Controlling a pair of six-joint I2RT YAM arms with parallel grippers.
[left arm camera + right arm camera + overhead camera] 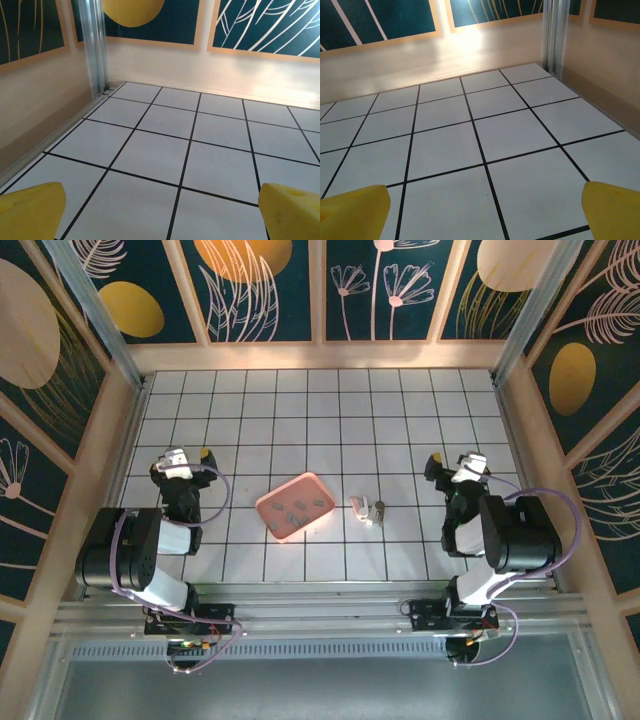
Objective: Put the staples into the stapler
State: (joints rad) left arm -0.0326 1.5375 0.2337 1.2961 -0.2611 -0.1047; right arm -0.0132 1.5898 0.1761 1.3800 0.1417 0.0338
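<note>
Standing by the rig, I judge that the task is at its very beginning, because nothing is picked up yet. The left gripper rests over the left side of the white tiled table, and the right gripper over the right side. Both have the jaws spread wide and hold nothing. In the wrist views the left one's yellow fingertips and the right one's yellow fingertips stand far apart, with bare tiles between them.

The staples, several tiny dark grey metal slivers, lie inside a shallow pink plastic tray in the middle of the table. The stapler, a tiny whitish-pink oblong piece, lies just beside the tray on its right, not touching it, with a small grey part next to it. I cannot tell whether it is opened.

The next move, I think, calls for one arm to reach inward to the stapler and steady it. The other must come low over the tray rim and pinch one thin sliver, which needs much care.

Between each gripper and the middle the tiles are open. The wooden walls stand close outside each arm, and a metal post stands in the far corner, so moves should go inward.
</note>
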